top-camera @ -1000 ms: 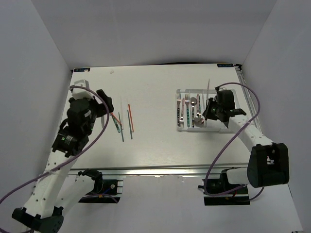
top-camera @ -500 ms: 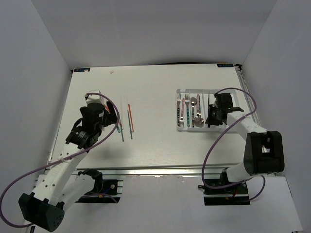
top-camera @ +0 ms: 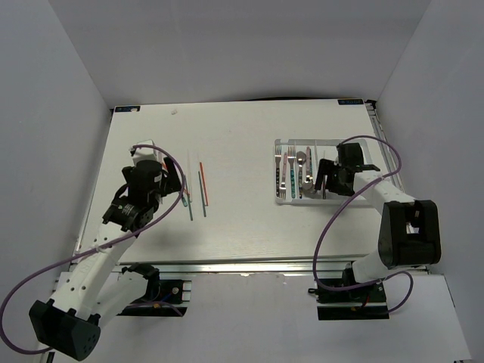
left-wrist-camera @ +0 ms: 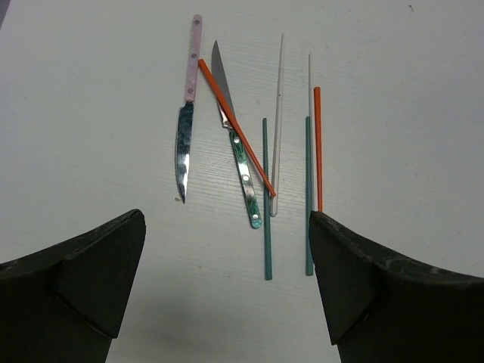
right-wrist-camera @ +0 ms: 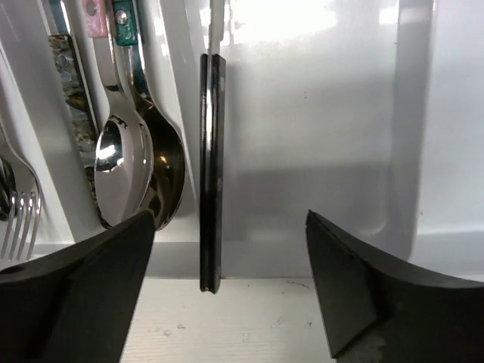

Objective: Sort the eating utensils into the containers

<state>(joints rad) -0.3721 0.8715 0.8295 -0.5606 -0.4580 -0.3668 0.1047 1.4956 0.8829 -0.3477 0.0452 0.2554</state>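
The right gripper [right-wrist-camera: 230,219], jaws spread wide, is hovering over the tray [right-wrist-camera: 325,113], having just dropped a black-handled knife [right-wrist-camera: 212,174] beside the spoons [right-wrist-camera: 121,166]. Left of the tray, the left gripper [left-wrist-camera: 227,217], likewise gaping, is settling over the remaining utensils [left-wrist-camera: 243,170].

Two knives [left-wrist-camera: 183,147], six chopsticks [left-wrist-camera: 266,219] (all loose).

White desk [top-camera: 242,136], plain matte top. Left tag [top-camera: 127,109], small and dark with blue, at far-left corner; right tag [top-camera: 349,101], same kind, at far-right corner. Tiny white scrap [top-camera: 175,111] near far edge, right of left tag. Aluminium rail [top-camera: 249,265] along near edge. White walls [top-camera: 227,45] on three sides.
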